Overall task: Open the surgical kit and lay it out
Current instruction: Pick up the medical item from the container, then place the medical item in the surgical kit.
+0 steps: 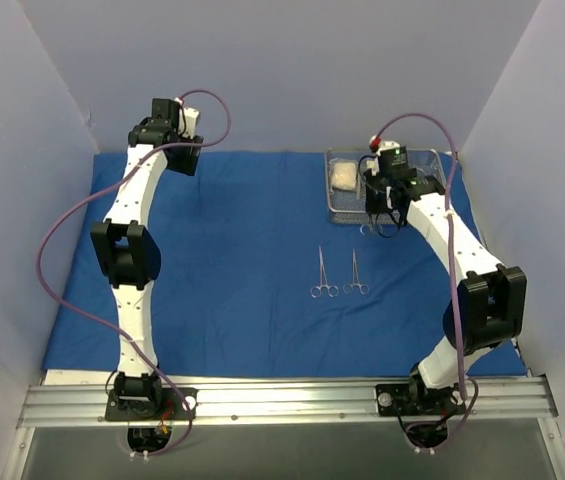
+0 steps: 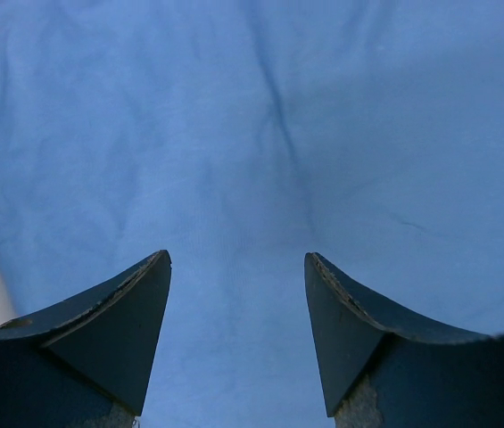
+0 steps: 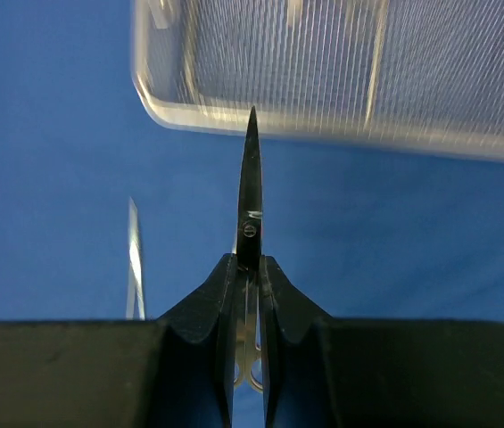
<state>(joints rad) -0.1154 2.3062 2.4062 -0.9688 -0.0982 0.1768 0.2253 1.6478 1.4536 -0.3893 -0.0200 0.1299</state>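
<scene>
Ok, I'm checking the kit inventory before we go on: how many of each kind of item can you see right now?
Blue cloth wrap: 1
Wire-mesh tray: 1
Gauze packet: 1 in view
Scissor-handled instruments: 3 (left one on cloth, right one on cloth, one held in the right gripper)
Total: 6; part of the tray is hidden.

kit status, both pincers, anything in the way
Left pincer open, empty, over cloth. Right pincer shut on scissors, near tray. Two clamps laid on cloth; gauze in tray. Nothing blocking.
</scene>
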